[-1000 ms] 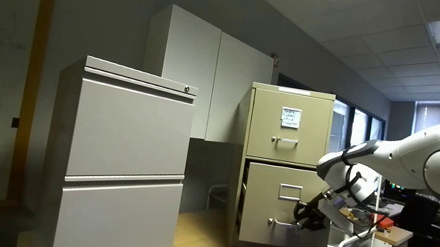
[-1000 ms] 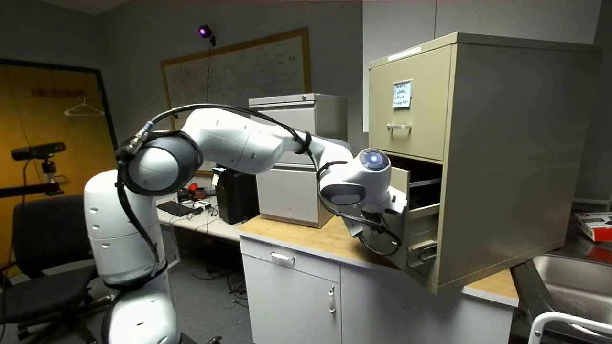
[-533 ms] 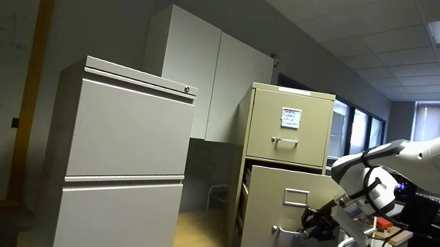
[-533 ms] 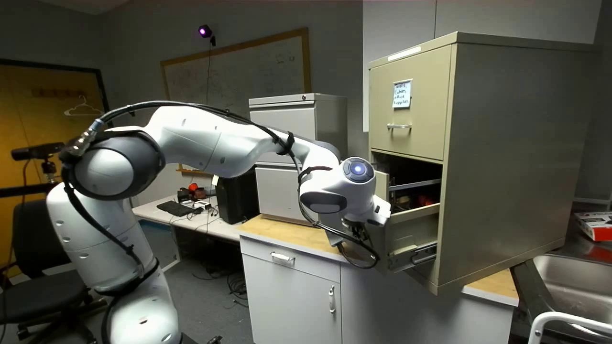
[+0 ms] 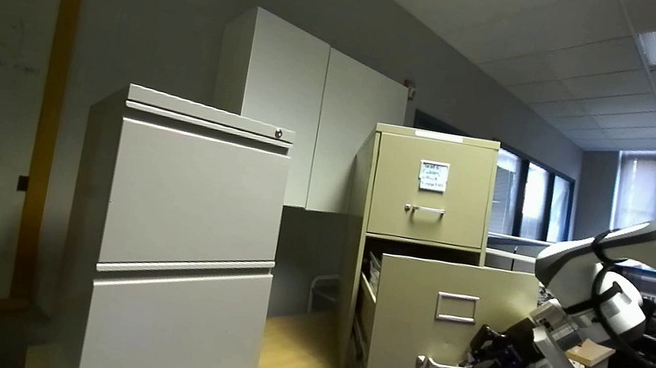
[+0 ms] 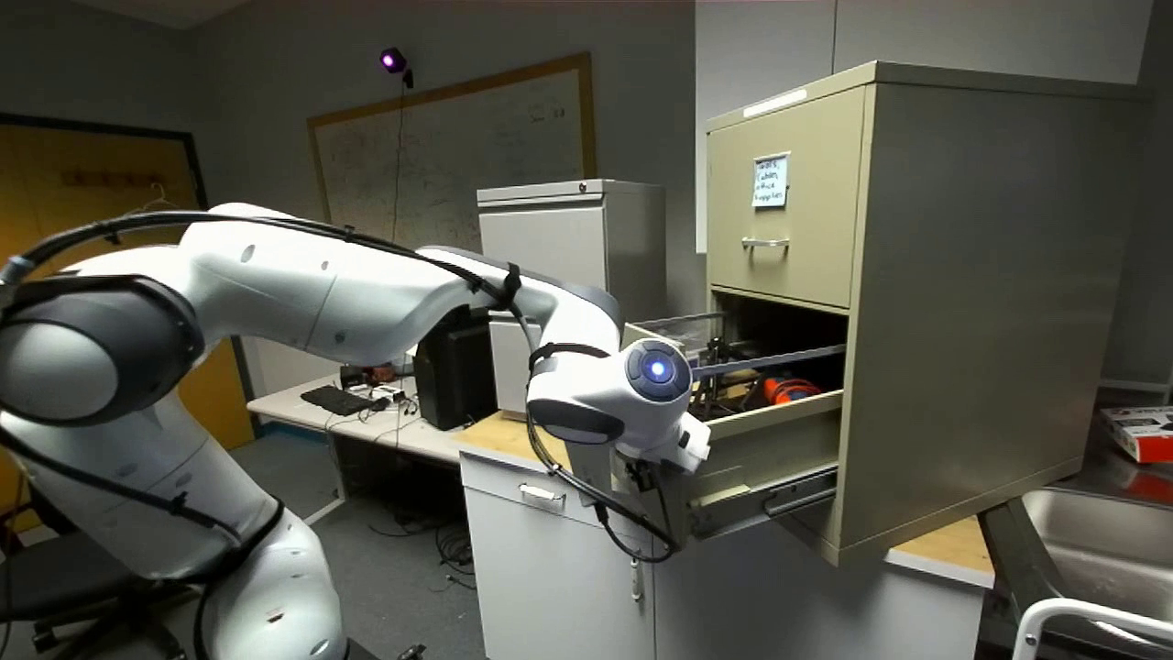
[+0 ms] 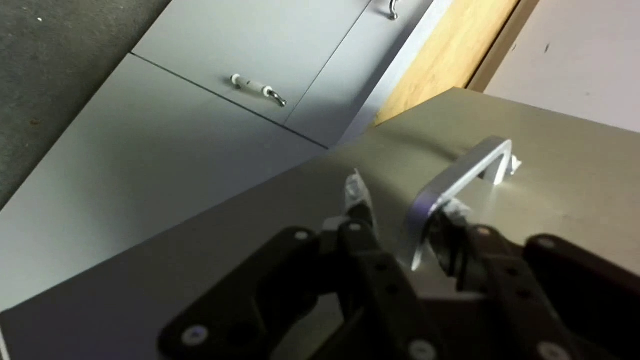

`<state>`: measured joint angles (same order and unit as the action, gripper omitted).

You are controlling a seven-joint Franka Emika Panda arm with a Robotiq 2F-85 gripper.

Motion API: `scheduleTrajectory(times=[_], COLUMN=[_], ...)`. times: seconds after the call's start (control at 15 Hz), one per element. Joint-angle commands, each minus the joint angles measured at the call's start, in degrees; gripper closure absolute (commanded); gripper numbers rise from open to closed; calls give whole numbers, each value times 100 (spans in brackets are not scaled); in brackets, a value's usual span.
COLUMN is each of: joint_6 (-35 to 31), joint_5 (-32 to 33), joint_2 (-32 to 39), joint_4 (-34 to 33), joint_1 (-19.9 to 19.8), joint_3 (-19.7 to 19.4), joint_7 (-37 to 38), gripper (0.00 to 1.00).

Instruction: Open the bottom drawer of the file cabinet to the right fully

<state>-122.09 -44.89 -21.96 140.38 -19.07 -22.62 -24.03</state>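
Straddling smooth silver handle (image 7: 462, 172) with gripper (image 7: 406, 202) partly open | flat tan metal on bottom drawer (image 5: 442, 339), partly hidden behind white arm (image 6: 284, 284)

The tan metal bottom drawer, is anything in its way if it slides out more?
Nothing visible blocks the tan metal bottom drawer. Only the robot's black hand, at the silver handle, and white arm are in front.

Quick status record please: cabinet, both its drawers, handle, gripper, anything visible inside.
File cabinet: tan, two drawers showing
Upper drawer: shut, paper label on its front
Bottom drawer: pulled out; whether fully, cannot tell
Silver handle: on the bottom drawer's front
Gripper: open, one jaw either side of the handle
Visible inside: an orange item, exact kind unclear
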Motion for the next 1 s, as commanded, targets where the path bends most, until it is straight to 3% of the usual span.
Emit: scheduleTrajectory(times=[0.0, 0.27, 0.33, 0.6, 0.93], joint_6=[263, -703, -920, -1416, -1427], joint_5=[816, 1114, 1120, 881, 1292], joint_2=[-214, -570, -635, -898, -1083], joint_4=[794, 978, 1001, 892, 657], joint_1=[-221, -238, -189, 165, 257], joint_3=[-200, 14, 48, 13, 117], joint_7=[-406, -190, -197, -217, 242], gripper=[34, 3, 0, 0, 0])
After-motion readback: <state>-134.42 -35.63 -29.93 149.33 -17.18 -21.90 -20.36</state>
